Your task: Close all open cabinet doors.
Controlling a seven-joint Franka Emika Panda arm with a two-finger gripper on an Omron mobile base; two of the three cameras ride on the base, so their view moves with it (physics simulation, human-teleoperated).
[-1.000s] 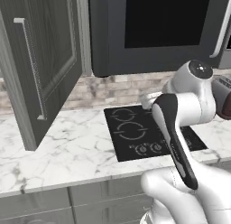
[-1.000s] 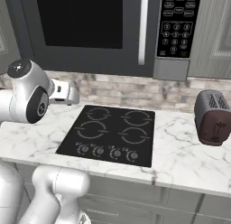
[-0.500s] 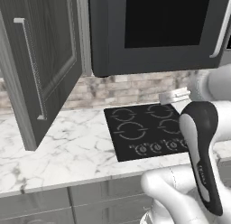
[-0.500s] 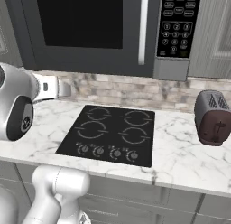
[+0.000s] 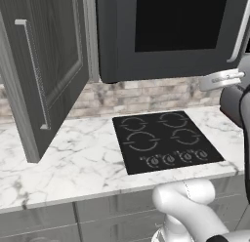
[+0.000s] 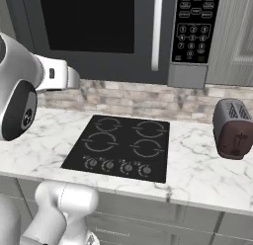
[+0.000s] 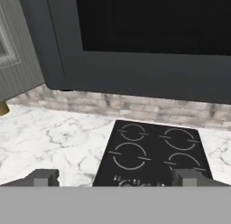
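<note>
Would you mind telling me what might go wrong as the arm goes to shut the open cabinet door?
1. The open cabinet door swings out over the counter; a fast sweep could strike its edge rather than push its face.
2. The microwave hangs close beside the door, so the gripper could clip its corner.

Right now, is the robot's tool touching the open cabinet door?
Apart. In the hand view the tool hangs over the counter by the cooktop, and the cabinet door sits far off at the upper left, with bare marble between.
</note>
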